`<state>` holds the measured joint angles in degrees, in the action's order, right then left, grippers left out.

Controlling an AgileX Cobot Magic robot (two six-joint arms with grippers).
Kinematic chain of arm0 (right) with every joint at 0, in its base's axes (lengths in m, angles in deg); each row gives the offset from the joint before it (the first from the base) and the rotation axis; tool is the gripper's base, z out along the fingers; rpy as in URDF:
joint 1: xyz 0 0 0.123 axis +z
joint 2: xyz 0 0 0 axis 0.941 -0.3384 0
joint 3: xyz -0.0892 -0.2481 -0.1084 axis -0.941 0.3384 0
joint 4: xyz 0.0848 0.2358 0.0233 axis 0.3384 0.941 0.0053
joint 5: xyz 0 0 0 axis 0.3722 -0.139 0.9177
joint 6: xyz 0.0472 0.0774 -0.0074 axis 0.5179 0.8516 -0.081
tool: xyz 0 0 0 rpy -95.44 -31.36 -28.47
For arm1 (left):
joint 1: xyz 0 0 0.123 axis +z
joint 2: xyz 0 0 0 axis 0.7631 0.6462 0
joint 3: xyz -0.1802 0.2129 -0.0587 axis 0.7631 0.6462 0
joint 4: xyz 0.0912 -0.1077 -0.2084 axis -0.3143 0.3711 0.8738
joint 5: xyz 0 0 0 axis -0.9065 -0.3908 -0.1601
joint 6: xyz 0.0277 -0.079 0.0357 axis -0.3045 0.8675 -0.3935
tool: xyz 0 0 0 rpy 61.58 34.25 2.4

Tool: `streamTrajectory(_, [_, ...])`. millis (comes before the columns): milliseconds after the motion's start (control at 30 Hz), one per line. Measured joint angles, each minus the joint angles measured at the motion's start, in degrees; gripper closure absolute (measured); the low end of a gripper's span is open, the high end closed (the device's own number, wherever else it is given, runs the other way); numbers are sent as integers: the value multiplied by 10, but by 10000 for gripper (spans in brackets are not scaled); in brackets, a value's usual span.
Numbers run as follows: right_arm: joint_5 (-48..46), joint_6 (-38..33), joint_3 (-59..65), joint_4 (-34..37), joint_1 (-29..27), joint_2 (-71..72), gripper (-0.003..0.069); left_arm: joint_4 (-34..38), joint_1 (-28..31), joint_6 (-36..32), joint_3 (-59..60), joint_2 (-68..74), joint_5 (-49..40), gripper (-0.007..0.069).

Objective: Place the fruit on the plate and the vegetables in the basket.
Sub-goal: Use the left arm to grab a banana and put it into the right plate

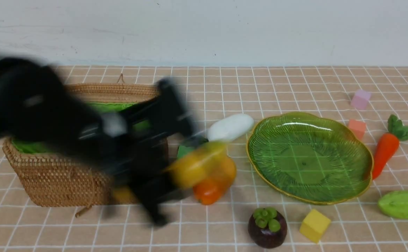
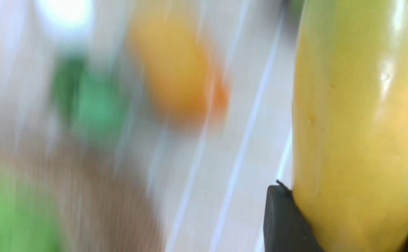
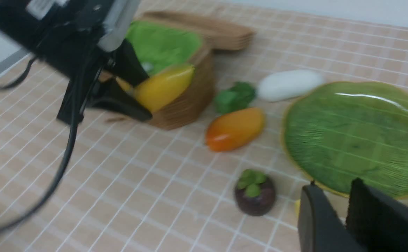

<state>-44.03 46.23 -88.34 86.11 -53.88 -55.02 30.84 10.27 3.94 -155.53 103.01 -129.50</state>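
Observation:
My left gripper (image 2: 351, 196) is shut on the yellow banana (image 1: 197, 162), held well above the table in front of the wicker basket (image 1: 57, 175); the arm is blurred. The orange-yellow mango (image 1: 214, 183) lies on the table, apart from the banana. The white radish (image 1: 230, 126) lies next to the green plate (image 1: 309, 157), which holds nothing. A mangosteen (image 1: 267, 227) stands near the front edge. The carrot (image 1: 386, 148) and the cucumber (image 1: 405, 204) lie right of the plate. My right gripper (image 3: 340, 196) hovers high up, away from the plate, its jaws slightly apart and holding nothing.
A broccoli (image 1: 186, 148) sits between the basket and the radish. A yellow cube (image 1: 314, 225) lies by the mangosteen. Pink (image 1: 360, 99) and salmon (image 1: 357, 127) cubes lie beyond the plate. The basket's lid (image 1: 113, 91) is folded back.

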Motion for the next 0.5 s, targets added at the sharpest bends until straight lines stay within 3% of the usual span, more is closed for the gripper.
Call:
streamTrajectory(167, [1, 55, 0, -28, 0, 0, 498, 0, -42, 66, -219, 201, 1, 323])
streamTrajectory(500, [-56, 64, 0, -6, 0, 0, 498, -12, -43, 95, -788, 613, -164, 323])
